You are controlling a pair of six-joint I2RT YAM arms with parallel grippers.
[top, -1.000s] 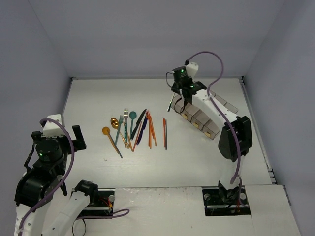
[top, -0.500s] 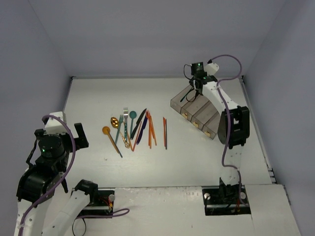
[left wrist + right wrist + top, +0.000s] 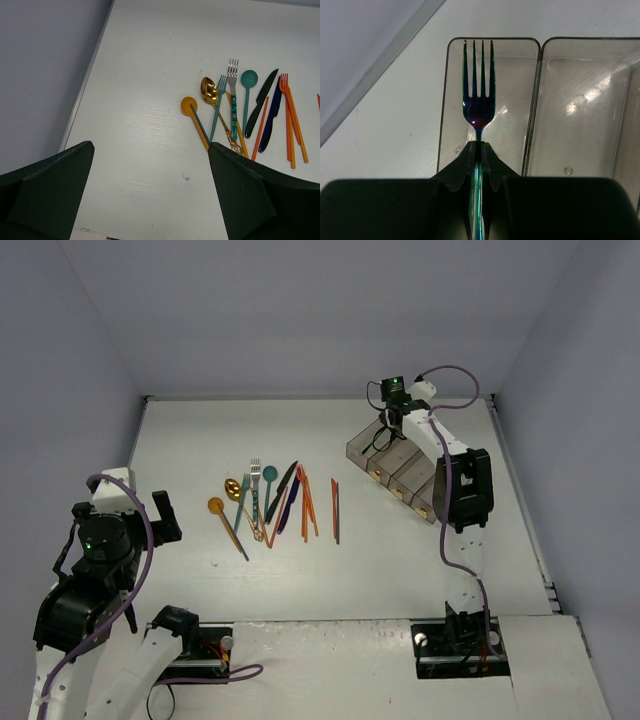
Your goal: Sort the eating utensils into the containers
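Note:
My right gripper is shut on the neck of a dark iridescent fork. The fork's tines point away over the end bin of the containers. In the top view the right gripper hangs above the far left end of that smoky-grey row. The other eating utensils lie in a loose fan mid-table: orange spoon, gold spoon, teal spoon, dark knife, orange fork. My left gripper is open and holds nothing, to the left of the fan.
One orange utensil lies apart, to the right of the fan. A neighbouring bin sits right of the fork's bin. Grey walls close the table on the left, back and right. The right arm's cable loops above the bins.
The right gripper swung with the fork from left of the bins to the back right, then settled over the end bin. The left arm barely shifted.

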